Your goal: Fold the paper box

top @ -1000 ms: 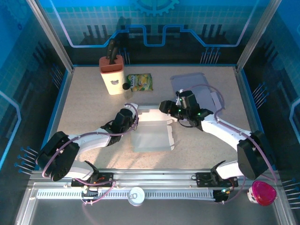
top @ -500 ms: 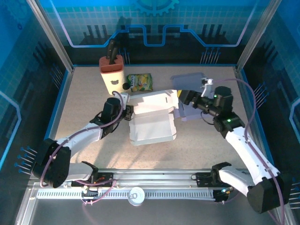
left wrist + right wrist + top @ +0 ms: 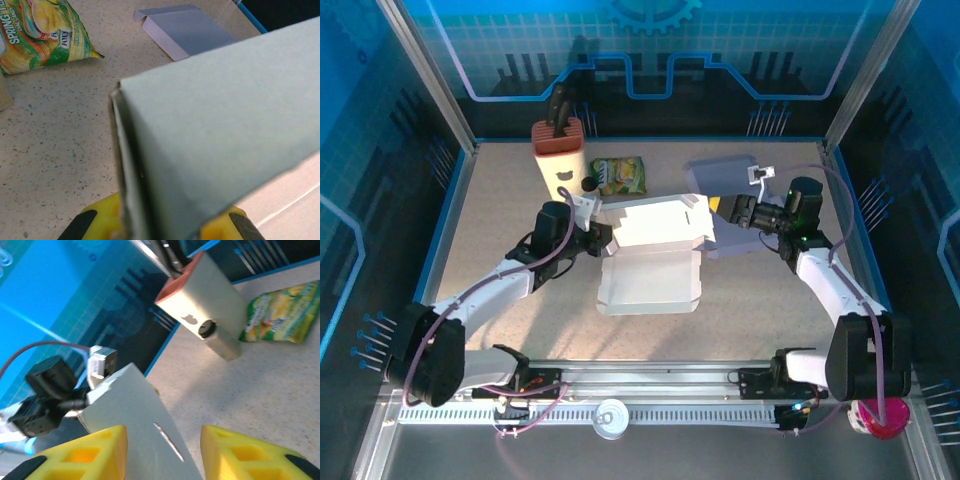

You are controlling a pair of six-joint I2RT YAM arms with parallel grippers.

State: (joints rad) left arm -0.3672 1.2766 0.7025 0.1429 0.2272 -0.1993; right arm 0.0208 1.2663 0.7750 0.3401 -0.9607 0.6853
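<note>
From above, the paper box (image 3: 650,280) is held up near the middle of the table (image 3: 500,220), its tray raised off the surface and its lid (image 3: 660,222) lifted toward the back wall. My left gripper (image 3: 601,238) meets the box at its left edge, where tray and lid join. My right gripper (image 3: 720,210) is at the lid's right end.

That view is too far off to show how my fingers stand, so I go by the wrist cameras. On the left wrist, a thin wall of the box (image 3: 225,115) runs edge-on between my yellow fingers (image 3: 100,220). The left gripper (image 3: 160,225) is pinched tight on that wall. On the right wrist, the right gripper (image 3: 162,455) is spread, with a white panel of the box (image 3: 135,410) slanting down between its fingers (image 3: 80,455). The panel lies close to the left finger and there is a clear gap to the other one (so it is not clamped).

The top view also gives the layout behind the box. A beige block (image 3: 560,160) with a red-brown top stands at the back left, a green snack bag (image 3: 618,175) lies just beside it, and a flat grey cardboard sheet (image 3: 725,175) lies behind my right gripper. The left wrist camera picks up the bag (image 3: 40,30) and the sheet (image 3: 185,27) beyond the box wall. The right wrist camera looks past the panel at the block (image 3: 205,300) and the bag (image 3: 280,315).
</note>
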